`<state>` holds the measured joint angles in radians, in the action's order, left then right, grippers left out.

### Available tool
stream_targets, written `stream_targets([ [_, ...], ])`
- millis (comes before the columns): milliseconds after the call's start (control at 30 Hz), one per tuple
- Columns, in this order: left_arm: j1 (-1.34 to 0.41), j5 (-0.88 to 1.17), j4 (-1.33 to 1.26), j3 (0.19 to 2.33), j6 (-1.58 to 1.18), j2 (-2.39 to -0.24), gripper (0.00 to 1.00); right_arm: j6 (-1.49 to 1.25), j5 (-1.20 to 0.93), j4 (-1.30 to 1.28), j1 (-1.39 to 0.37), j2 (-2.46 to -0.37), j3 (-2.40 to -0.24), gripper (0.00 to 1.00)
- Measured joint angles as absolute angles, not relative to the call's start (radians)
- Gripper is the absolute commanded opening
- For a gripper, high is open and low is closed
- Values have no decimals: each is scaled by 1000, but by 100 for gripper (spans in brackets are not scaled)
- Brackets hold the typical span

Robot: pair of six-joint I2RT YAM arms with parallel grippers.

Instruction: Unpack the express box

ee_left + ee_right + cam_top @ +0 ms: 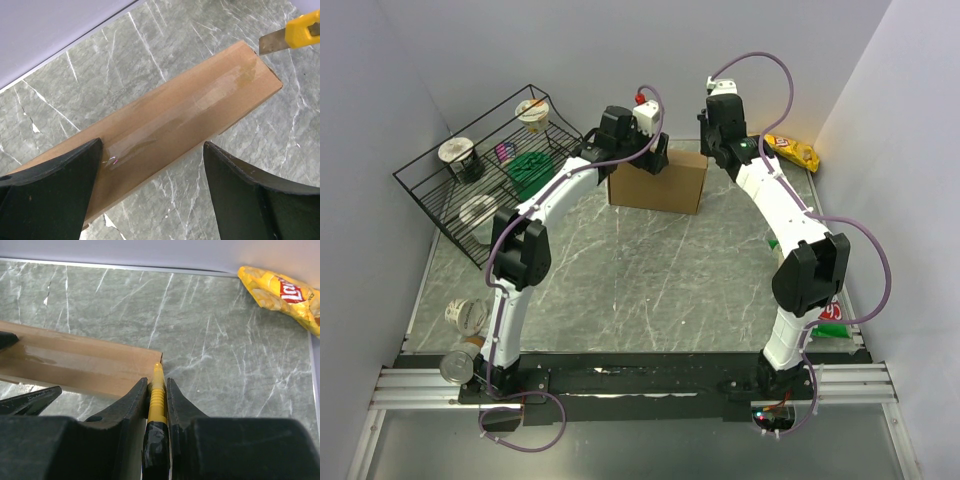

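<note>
The express box [658,182] is a plain brown carton standing on edge at the back middle of the table. Clear tape runs along its narrow top face [190,107]. My left gripper [654,158] is open above the box's left part. In the left wrist view [152,145] one finger [50,190] overlaps the box and the other [260,195] is over the table beside it. My right gripper [156,382] is shut on a yellow utility knife [157,392]. The knife's blade [272,44] sits at the right end corner of the box's top [75,362].
A black wire rack [425,195] with cups and a green item stands at the back left. A yellow chips bag [792,150] lies at the back right and also shows in the right wrist view [280,292]. Two cups [465,315] lie front left. A green packet [832,320] lies at the right edge.
</note>
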<state>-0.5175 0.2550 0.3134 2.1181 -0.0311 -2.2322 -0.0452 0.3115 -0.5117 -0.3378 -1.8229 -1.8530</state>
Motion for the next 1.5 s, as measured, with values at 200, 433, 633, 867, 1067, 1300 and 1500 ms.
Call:
stream_targets([
  [200, -514, 264, 304, 2121, -37, -2237, 88, -32, 322, -504, -338, -1823, -1865, 0],
  [433, -513, 265, 303, 2121, -38, -2238, 88, -31, 326, -493, -338, -1829, -1866, 0],
  [633, -513, 265, 303, 2121, -38, -2238, 89, -31, 325, -491, -338, -1846, -1866, 0],
  [867, -513, 264, 302, 2121, -38, -2238, 89, -28, 327, -485, -338, -1848, -1866, 0],
  [1067, -513, 265, 302, 2121, -38, -2238, 89, -24, 329, -483, -338, -1848, -1866, 0],
  [1300, -513, 264, 302, 2121, -38, -2238, 89, -20, 333, -474, -338, -1848, -1866, 0],
  [1500, -513, 265, 302, 2121, -38, -2238, 89, -13, 335, -463, -338, -1851, -1866, 0],
])
